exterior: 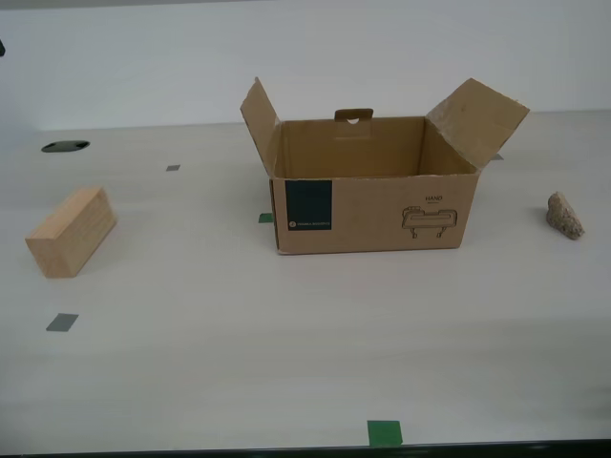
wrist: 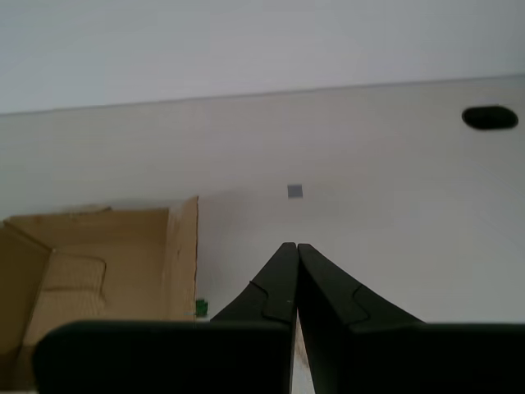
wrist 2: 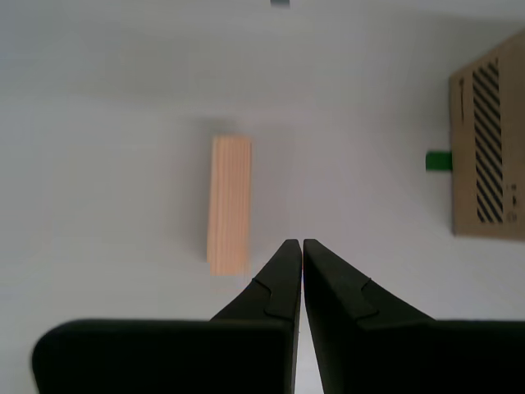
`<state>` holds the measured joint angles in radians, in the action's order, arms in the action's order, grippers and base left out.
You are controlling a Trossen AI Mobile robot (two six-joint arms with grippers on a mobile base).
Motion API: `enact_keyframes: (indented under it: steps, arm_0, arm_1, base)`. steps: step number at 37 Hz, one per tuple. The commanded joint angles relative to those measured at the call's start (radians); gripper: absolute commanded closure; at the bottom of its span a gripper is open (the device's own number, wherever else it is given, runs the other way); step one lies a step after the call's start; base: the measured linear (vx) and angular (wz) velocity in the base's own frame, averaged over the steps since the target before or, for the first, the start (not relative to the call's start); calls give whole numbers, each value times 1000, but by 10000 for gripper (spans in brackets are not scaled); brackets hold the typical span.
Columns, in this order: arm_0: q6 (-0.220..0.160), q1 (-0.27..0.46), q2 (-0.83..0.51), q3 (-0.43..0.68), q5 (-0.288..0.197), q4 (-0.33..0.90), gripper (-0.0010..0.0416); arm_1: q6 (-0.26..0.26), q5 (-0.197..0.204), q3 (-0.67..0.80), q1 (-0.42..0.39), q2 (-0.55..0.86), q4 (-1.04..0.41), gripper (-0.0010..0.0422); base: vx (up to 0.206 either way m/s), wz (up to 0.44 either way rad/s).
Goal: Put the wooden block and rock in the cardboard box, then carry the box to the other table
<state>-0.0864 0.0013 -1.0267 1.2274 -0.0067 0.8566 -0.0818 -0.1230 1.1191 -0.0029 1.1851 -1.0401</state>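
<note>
The cardboard box (exterior: 372, 205) stands open in the middle of a pale table (exterior: 286, 343), flaps up, with its blue label and line drawing facing the camera. The wooden block (exterior: 72, 231) lies at the exterior view's left, the rock (exterior: 564, 216) at its right, both on the table outside the box. Only a small dark tip of an arm shows at the exterior view's upper left edge. My second gripper (wrist 2: 296, 243) is shut and empty, hanging above the wooden block (wrist 2: 230, 203), with the box's side (wrist 2: 488, 139) further off. My first gripper (wrist: 290, 246) is shut and empty beside the open box (wrist: 90, 271). The other table is out of view.
A dark oval hole (exterior: 65, 146) sits in the tabletop at the exterior view's far left and is also seen as the hole (wrist: 490, 118). Small tape marks dot the surface, among them a green one (exterior: 385, 432) and a grey one (exterior: 62, 322). A plain wall rises behind.
</note>
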Motion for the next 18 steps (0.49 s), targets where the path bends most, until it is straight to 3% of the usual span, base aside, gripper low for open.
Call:
enact_keyframes:
  steps: [1, 18]
  arm_0:
    - [-19, 0, -10, 39, 1, 94, 407]
    - [-33, 0, -157, 218, 0, 456, 406]
  arm_1:
    - [20, -23, 18, -1, 29, -47, 413]
    - [47, -23, 44, -6, 72, -132, 412]
  base:
    - [0, 0]
    - [0, 0]
